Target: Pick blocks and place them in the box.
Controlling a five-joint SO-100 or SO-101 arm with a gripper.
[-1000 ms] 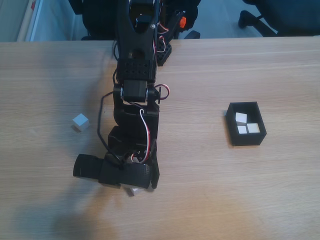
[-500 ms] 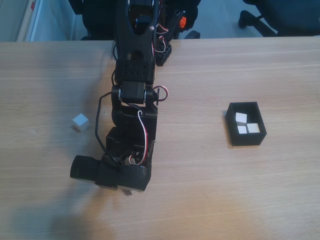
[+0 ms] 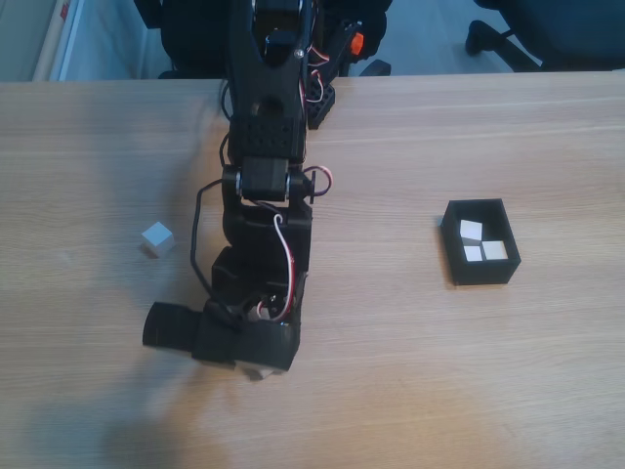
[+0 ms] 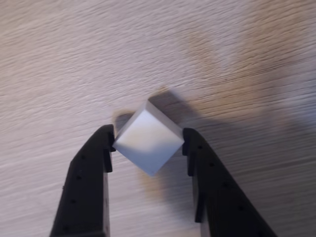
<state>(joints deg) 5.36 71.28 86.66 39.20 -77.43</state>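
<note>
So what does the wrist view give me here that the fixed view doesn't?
The wrist view shows the gripper fingers touching two opposite corners of a white block, held diagonally above the table. The fixed view shows a loose block left of the arm and the black box with three blocks inside. Both show the wooden table and the arm's black gripper.

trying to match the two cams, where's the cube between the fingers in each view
Fixed view: the cube peeks out under the arm's black gripper, lower left of centre, mostly hidden.
Wrist view: the same cube sits mid-frame, turned corner-on, with its side corners meeting the two black fingers.
Shared landmark: the wood-grain table under it in both views.
</note>
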